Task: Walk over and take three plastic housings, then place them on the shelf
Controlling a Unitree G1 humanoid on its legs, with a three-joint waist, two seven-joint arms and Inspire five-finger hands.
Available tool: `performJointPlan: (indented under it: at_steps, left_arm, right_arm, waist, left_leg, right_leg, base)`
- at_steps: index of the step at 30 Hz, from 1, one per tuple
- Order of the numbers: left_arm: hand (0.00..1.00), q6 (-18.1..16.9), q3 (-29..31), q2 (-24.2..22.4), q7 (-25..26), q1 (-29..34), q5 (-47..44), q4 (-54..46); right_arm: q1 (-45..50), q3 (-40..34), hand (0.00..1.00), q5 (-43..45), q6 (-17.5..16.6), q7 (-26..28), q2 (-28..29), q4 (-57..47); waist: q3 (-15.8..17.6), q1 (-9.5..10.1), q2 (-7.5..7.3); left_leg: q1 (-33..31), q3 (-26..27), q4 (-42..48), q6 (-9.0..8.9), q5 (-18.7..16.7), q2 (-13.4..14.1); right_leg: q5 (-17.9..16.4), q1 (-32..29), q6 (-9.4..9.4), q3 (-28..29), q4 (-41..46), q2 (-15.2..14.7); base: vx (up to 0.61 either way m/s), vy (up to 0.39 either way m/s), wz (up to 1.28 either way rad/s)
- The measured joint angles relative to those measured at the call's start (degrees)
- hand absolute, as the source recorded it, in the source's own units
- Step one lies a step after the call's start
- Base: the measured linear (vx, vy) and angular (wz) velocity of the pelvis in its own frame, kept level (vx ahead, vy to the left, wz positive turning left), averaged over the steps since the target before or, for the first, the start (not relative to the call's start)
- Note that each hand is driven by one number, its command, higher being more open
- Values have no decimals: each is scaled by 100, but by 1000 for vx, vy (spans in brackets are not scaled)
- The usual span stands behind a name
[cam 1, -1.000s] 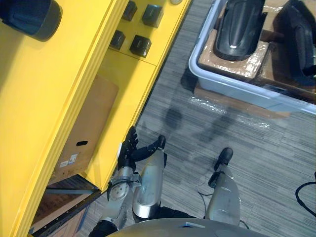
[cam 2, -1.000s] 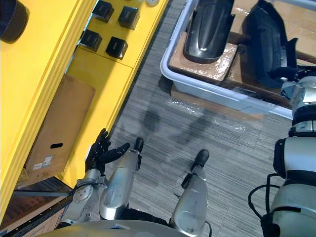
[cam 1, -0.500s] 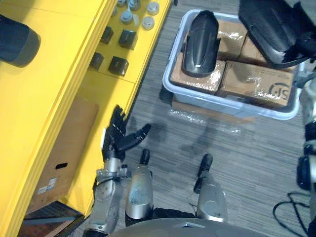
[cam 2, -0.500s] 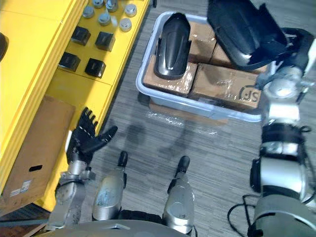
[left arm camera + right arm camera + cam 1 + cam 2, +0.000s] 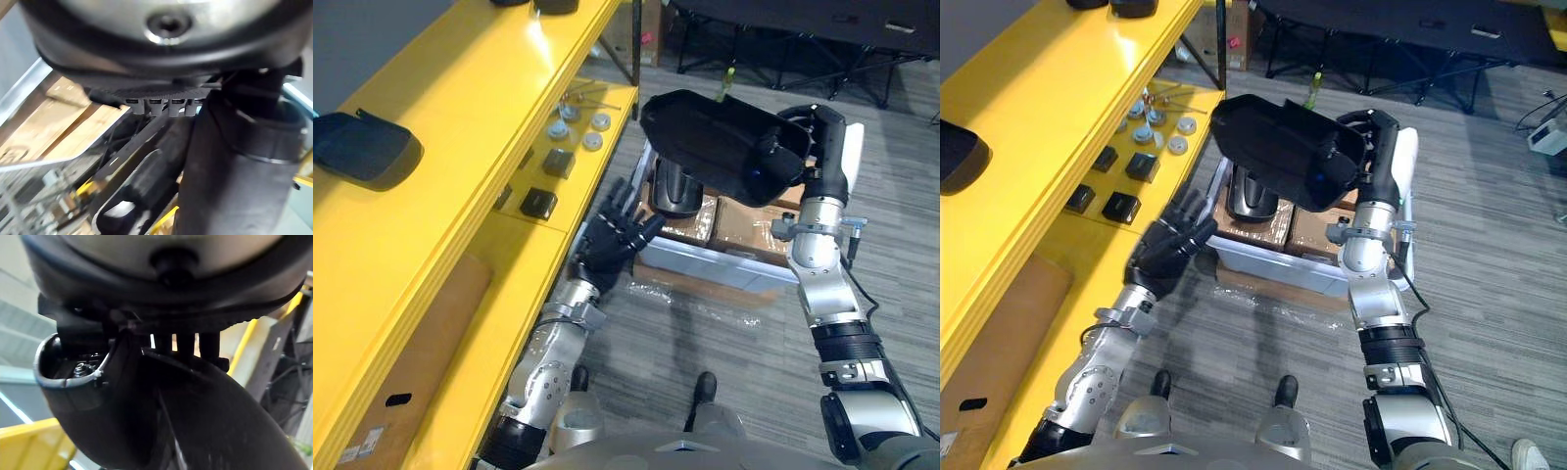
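Note:
My right hand (image 5: 795,157) is shut on a large black plastic housing (image 5: 710,145), held in the air above the grey bin (image 5: 1273,264); the right wrist view has the housing (image 5: 195,411) right against the fingers. A second black housing (image 5: 1253,192) stands in the bin on wrapped cardboard boxes (image 5: 739,220). My left hand (image 5: 612,240) is open with its fingers spread, just below the held housing's near end, between the bin and the yellow shelf (image 5: 460,147). Another black housing (image 5: 362,147) lies on the shelf's upper board.
The lower shelf board carries small black blocks (image 5: 538,203) and grey round parts (image 5: 578,127). A cardboard box (image 5: 406,372) sits under the shelf. Black frame legs (image 5: 1381,59) stand behind the bin. Carpet to the right of the bin is open floor.
The whole view has shifted as the head rose. My right hand has lifted the housing higher and leftward over the bin. My left hand has come up from beside the shelf toward it.

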Motion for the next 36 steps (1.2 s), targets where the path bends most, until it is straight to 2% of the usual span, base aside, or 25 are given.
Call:
performJointPlan:
  at_steps: [3, 7, 13, 15, 21, 24, 25, 31, 36]
  left_arm:
    - [100, 293, -241, -32, 16, -99, -336, 349]
    - [100, 303, -255, -29, 157, -173, -582, 608]
    - [100, 263, -167, -28, 240, -307, -1385, 726]
    - [100, 136, -177, -37, 244, -307, -1641, 729]
    - [100, -552, -34, -103, 367, -315, -2558, 737]
    - [100, -609, 110, -189, 388, -314, -3023, 738]
    - [0, -606, 122, -190, 388, -313, -3114, 738]
    - [0, -615, 111, -222, 395, -303, -3512, 752]
    - [0, -777, 17, -231, 401, -303, -3414, 778]
  right_arm:
    - [156, 209, 0, -66, -372, -59, 63, -356]
    - [380, 303, 0, -191, -733, -204, 198, -580]
    - [740, 684, 0, -180, -767, -179, 494, -625]
    - [908, 868, 0, -174, -767, -105, 563, -624]
    - [1320, 1307, 0, -160, -774, 12, 875, -617]
    - [1443, 1457, 0, -159, -848, 51, 898, -615]
    - [1480, 1469, 0, -152, -872, 59, 934, -613]
    - [1671, 1703, 0, -91, -1004, 19, 1136, -449]
    - [1750, 1874, 0, 74, -1024, -71, 1134, -382]
  waist:
    - [-191, -82, -34]
    - [-355, -108, -84]
    - [-454, -124, -130]
    - [-498, -140, -125]
    - [-571, -211, -109]
    - [-575, -201, -106]
    - [-582, -196, -105]
    - [-752, -211, -104]
    - [-843, -223, -110]
  left_leg:
    - [25, 21, -6, 0, 7, 1]
    - [136, 36, -83, 7, 40, 0]
    - [184, 69, -198, 8, 103, -3]
    - [186, 70, -198, 8, 104, -3]
    - [217, 71, -199, 8, 111, -5]
    - [255, 70, -202, 10, 109, -5]
    - [265, 71, -203, 10, 107, -5]
    - [263, 86, -204, 9, 100, -6]
    - [270, 89, -206, 4, 95, -6]
  right_leg:
    - [1, 13, 1, 6, 0, 0]
    - [1, 98, 2, 8, -14, -1]
    - [17, 123, 24, 7, -101, 0]
    - [21, 123, 24, 6, -101, 0]
    - [30, 164, 29, 6, -101, 0]
    - [29, 209, 28, 1, -109, 0]
    - [28, 220, 28, 1, -109, 0]
    - [23, 241, 25, -6, -197, 7]
    - [25, 245, 23, -8, -205, 8]
  base:
    - [-4, 3, -1]
    - [-3, 2, -1]
    - [-12, 3, -1]
    - [0, 0, 0]
    - [0, 0, 0]
    - [0, 0, 0]
    - [0, 0, 0]
    - [0, 0, 0]
    - [0, 0, 0]
